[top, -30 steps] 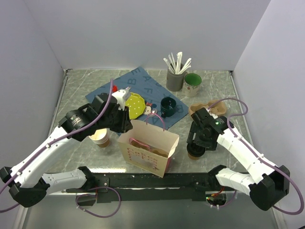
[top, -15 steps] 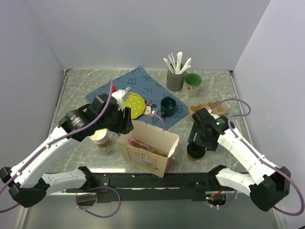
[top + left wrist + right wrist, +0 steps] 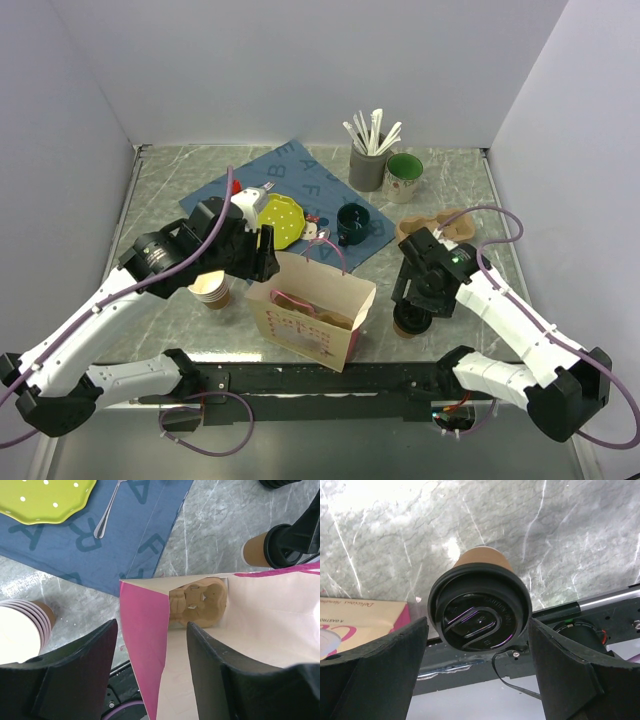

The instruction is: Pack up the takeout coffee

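The takeout coffee (image 3: 479, 607), a brown paper cup with a black lid, stands on the table near the front edge. My right gripper (image 3: 477, 630) hovers over it, open, a finger on each side of the lid and neither pressing on it. From above, the cup (image 3: 409, 323) shows under that gripper (image 3: 415, 300). The paper bag (image 3: 310, 310) stands open to the cup's left. My left gripper (image 3: 151, 630) is open astride the bag's pink left wall (image 3: 145, 630), holding nothing. A cardboard cup carrier (image 3: 196, 602) lies inside the bag.
A stack of lidless paper cups (image 3: 210, 288) stands left of the bag. Behind it lie a blue mat (image 3: 300, 185) with a green plate (image 3: 282, 220), a spoon (image 3: 107, 510) and a dark mug (image 3: 352, 223). A straw holder (image 3: 368, 165), a green-lined cup (image 3: 404, 175) and a second carrier (image 3: 452, 224) sit farther back.
My left jaws have spread apart from the bag's left wall. The right gripper has stayed over the cup with hardly any movement.
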Robot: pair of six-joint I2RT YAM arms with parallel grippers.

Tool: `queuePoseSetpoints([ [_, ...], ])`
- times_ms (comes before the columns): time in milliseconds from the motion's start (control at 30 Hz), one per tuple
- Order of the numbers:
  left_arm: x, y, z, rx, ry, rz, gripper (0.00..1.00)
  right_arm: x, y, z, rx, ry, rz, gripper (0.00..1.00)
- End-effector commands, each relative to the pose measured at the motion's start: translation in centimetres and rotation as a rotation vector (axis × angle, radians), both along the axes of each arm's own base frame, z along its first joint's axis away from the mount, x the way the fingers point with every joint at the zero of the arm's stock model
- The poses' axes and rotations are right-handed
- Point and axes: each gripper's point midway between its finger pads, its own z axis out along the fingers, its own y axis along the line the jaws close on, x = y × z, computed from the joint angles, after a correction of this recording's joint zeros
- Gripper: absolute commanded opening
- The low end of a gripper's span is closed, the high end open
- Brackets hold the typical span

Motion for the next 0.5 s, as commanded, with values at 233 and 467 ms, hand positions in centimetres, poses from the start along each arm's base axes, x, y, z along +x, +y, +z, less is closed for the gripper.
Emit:
queuePoseSetpoints([
  [233,0.1,0.4,1.1,-0.009,-0.05,-0.006,0.64,-0.3,0.2,-0.9,-0.013,0.011,-0.016,0.85],
  [467,0.2,0.5,1.4,0.0,-0.06,-0.006,0.65,-0.4,0.4,-1.6,-0.029,0.031,-0.007,0.83],
])
